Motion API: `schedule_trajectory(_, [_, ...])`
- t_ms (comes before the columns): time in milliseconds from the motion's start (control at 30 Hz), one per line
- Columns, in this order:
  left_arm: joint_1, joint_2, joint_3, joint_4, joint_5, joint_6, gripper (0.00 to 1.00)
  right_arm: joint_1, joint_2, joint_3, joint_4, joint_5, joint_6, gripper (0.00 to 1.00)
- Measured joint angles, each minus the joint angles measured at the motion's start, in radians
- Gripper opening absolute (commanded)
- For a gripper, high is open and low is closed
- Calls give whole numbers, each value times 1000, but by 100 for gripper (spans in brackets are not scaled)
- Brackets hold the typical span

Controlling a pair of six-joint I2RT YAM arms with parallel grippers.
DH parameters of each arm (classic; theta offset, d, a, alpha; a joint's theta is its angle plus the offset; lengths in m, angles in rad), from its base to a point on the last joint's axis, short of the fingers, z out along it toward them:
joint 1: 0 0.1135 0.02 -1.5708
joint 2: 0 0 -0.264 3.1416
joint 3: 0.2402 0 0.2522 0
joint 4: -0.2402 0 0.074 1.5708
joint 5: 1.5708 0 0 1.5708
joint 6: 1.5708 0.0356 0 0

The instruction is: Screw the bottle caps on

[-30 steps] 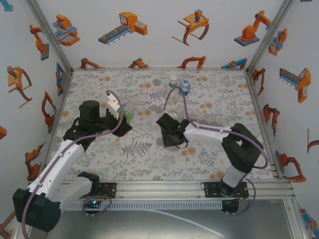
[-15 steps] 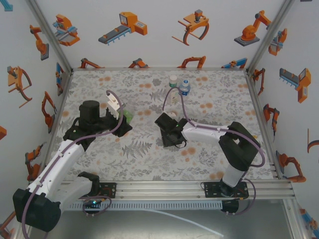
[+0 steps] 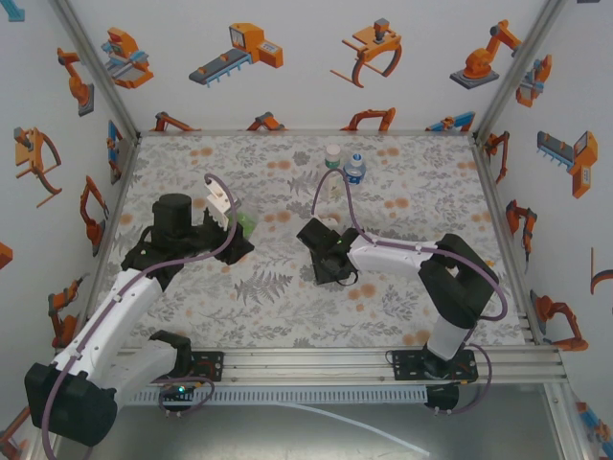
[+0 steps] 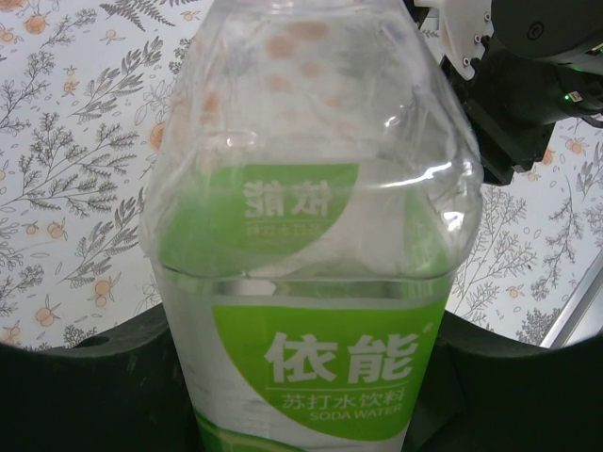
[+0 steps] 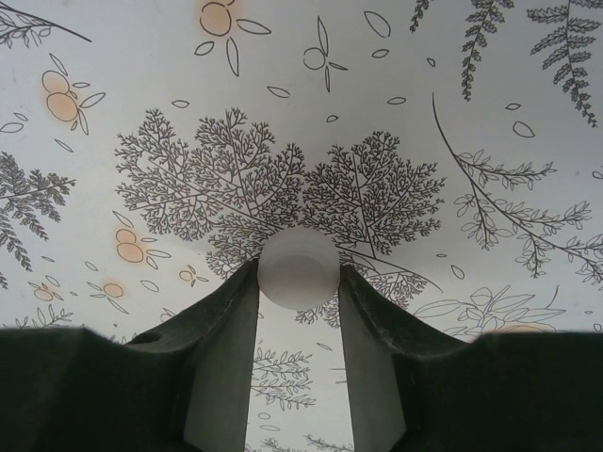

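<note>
My left gripper (image 3: 239, 226) is shut on a clear bottle with a green-and-white label (image 4: 311, 282), held off the table left of centre; its dark fingers (image 4: 85, 395) press both sides of the label. The bottle's green shows at the gripper's tip (image 3: 246, 223). My right gripper (image 5: 298, 282) points down at the table's middle (image 3: 324, 240), and its two fingertips rest against the sides of a small whitish cap (image 5: 298, 266) lying on the floral cloth. Two more bottles stand upright at the back: a green-tinted one (image 3: 332, 156) and a blue-labelled one (image 3: 355, 170).
The floral table cloth (image 3: 259, 287) lies open between the arms and toward the front rail (image 3: 316, 362). Patterned walls close in the left, right and back sides. In the left wrist view, the right arm's black wrist (image 4: 537, 85) hangs just beyond the held bottle.
The right gripper has shifted slightly down and its jaws have narrowed onto the whitish cap. The left arm and its bottle have not moved.
</note>
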Motion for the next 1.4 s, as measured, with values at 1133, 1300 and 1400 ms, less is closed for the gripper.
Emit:
schedule_trajectory(1133, [-284,-58,30,-258,182,455,0,0,-732,-29,106,-505,-758,8])
schedule_trajectory(1300, [-325,-61,65,-321,184,501,0,13,-749,28,106,-668,-896,7])
schedule_trajectory(1400, [-341,-61,77,-332,184,509,0,22,-728,62,103,-740,-951,7])
